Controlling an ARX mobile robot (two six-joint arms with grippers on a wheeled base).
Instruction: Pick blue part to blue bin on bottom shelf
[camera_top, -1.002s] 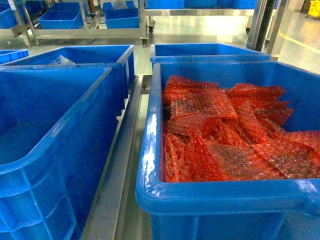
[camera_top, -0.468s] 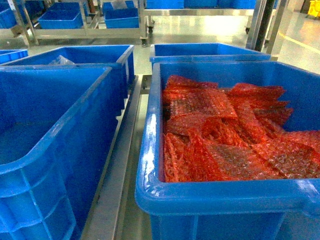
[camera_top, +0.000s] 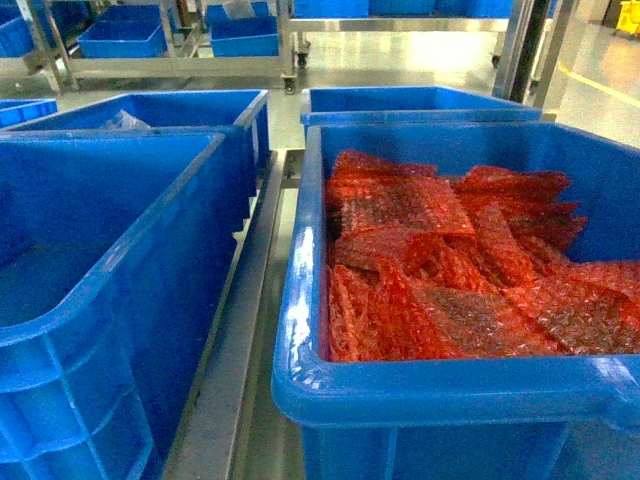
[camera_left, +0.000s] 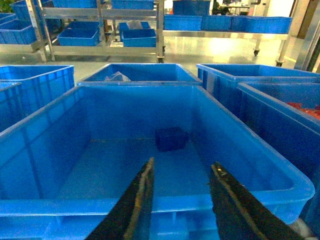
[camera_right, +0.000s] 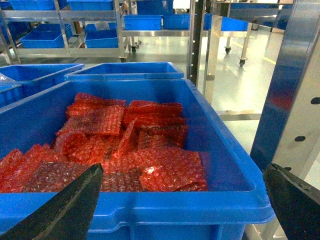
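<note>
Left gripper (camera_left: 181, 187): mine, two dark fingers spread apart, nothing between them, poised above the near rim of the left bin
Right gripper (camera_right: 182, 200): mine, fingers spread very wide, one at each lower corner of the right wrist view, holding nothing, above the near rim of the wrap bin
Blue part (camera_left: 171, 138): small dark-blue block, lying on the floor of the left bin toward its back wall, apart from my left fingers; not visible in the head view
Left bin (camera_left: 240, 150): big blue bin, holds only the blue part; in the head view it stands at my left (camera_top: 120, 250)
Wrap bin (camera_top: 300, 300): big blue bin at my right in the head view, filled with a loose heap of wrap; seen also from my right wrist (camera_right: 220, 155)
Wrap (camera_top: 450, 270): red-orange bubble-wrap pouches, overlapping and crumpled, piled below the rim
Rail (camera_top: 235, 330): flat steel strip running between the left bin and the wrap bin
Rear bins (camera_top: 400, 100): more blue bins behind the two near ones; one behind the left bin holds something clear, too unclear to name
Upright (camera_right: 295, 100): perforated steel post just right of the wrap bin
Far racks (camera_left: 100, 30): steel wheeled shelves across the shiny floor, loaded with small blue bins
</note>
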